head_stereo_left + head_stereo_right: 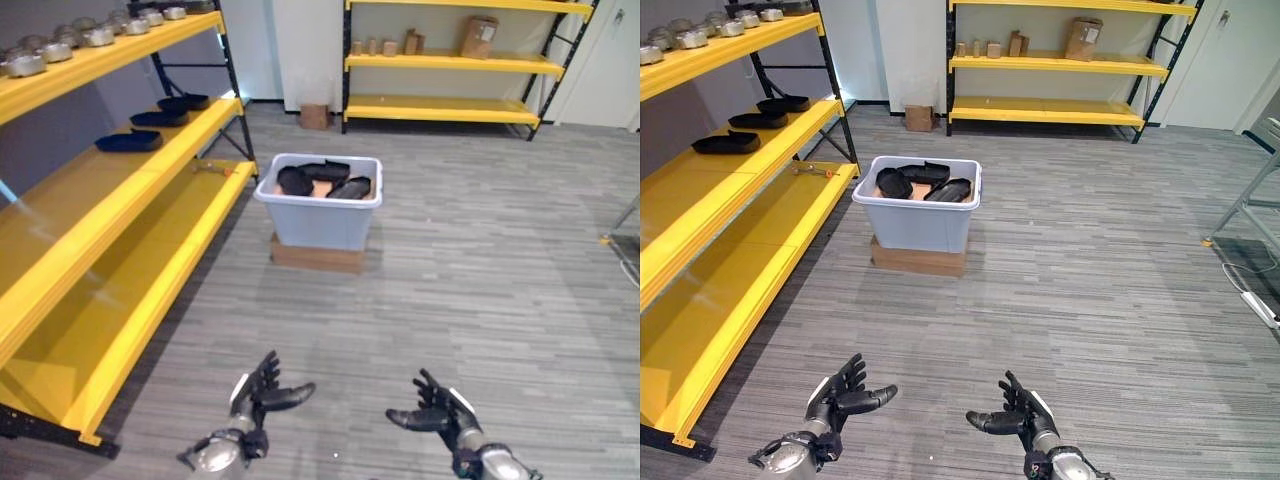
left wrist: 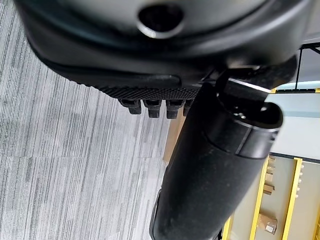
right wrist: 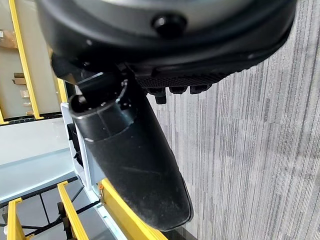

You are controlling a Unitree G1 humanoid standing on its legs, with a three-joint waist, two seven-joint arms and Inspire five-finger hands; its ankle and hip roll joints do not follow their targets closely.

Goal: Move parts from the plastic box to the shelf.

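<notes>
Plastic box (image 1: 318, 215): pale grey-blue tub standing on a flat brown cardboard base (image 1: 316, 255) on the grey plank floor (image 1: 480, 300), just beside the far end of the yellow shelf.
Parts (image 1: 325, 180): several black moulded pieces lying piled inside the plastic box, reaching about to its rim.
Shelf (image 1: 120, 215): yellow boards on dark posts along the robot's left. The middle board carries three black parts (image 1: 130, 141) in a row toward its far end; the top board carries a row of metal pieces (image 1: 85, 36); the lowest board has a small tool (image 1: 212, 168) near its far end.
Left hand (image 1: 262, 392): low in the head views, above the floor and well apart from the plastic box; fingers spread and relaxed, thumb pointing inward, holding nothing.
Right hand (image 1: 432, 410): level with the left hand, also well short of the plastic box; fingers loosely spread, thumb pointing inward, holding nothing.
Far shelf (image 1: 450, 62): a second yellow rack against the back wall, bearing a cardboard box (image 1: 479, 36) and a few small brown items.
</notes>
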